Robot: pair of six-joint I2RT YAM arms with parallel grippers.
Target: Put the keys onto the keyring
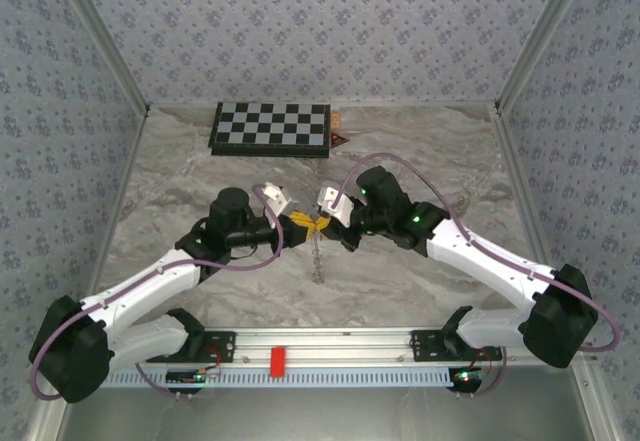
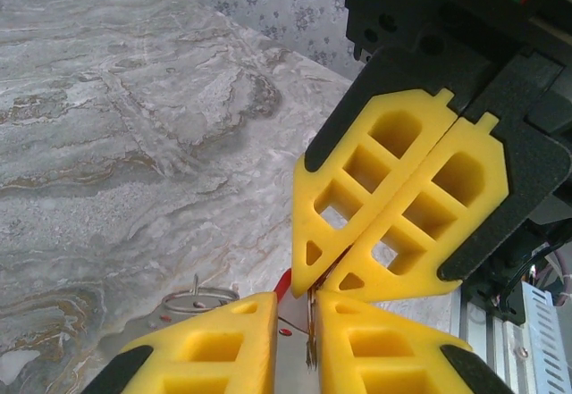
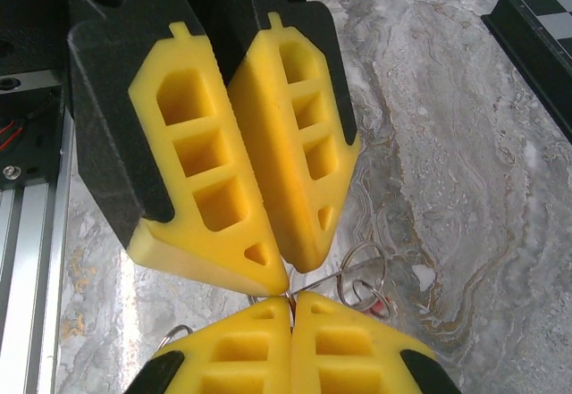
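Barely visible, a key (image 2: 283, 284) peeks between left claw (image 2: 297, 299) and right claw (image 2: 312, 288).

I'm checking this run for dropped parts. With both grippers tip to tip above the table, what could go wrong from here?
The right gripper seems to pinch the keyring with only its fingertips; a slight twist could let it slip and drop. The right gripper appears to hold the keyring by its thin wire, so the loop may swing or pull free. The two grippers' tips touch, so any further push could jam them.
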